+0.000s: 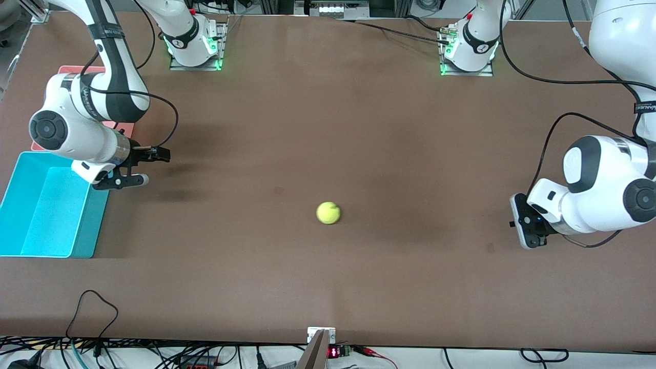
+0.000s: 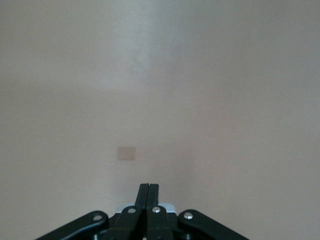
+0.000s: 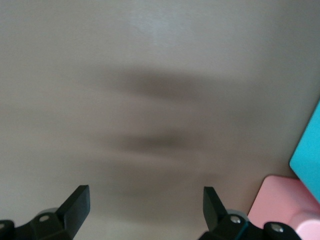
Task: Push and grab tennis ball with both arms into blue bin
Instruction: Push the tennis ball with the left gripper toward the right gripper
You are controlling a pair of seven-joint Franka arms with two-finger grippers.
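Note:
The tennis ball (image 1: 328,212) lies on the brown table near its middle, away from both grippers. The blue bin (image 1: 31,241) stands at the right arm's end of the table. My right gripper (image 1: 152,166) is open and empty, high over the table beside the bin's corner, with the ball well off toward the table's middle. In the right wrist view the right gripper (image 3: 145,202) shows spread fingers over bare table, with the bin's corner (image 3: 307,145) at the edge. My left gripper (image 1: 512,224) is shut and empty at the left arm's end. The left wrist view shows the left gripper (image 2: 148,191) with fingers pressed together. The ball shows in neither wrist view.
A pink tub (image 1: 69,70) stands farther from the front camera than the blue bin, mostly hidden by the right arm; its corner shows in the right wrist view (image 3: 280,205). A small dark patch (image 2: 126,153) marks the table ahead of the left gripper. Cables hang along the table's near edge.

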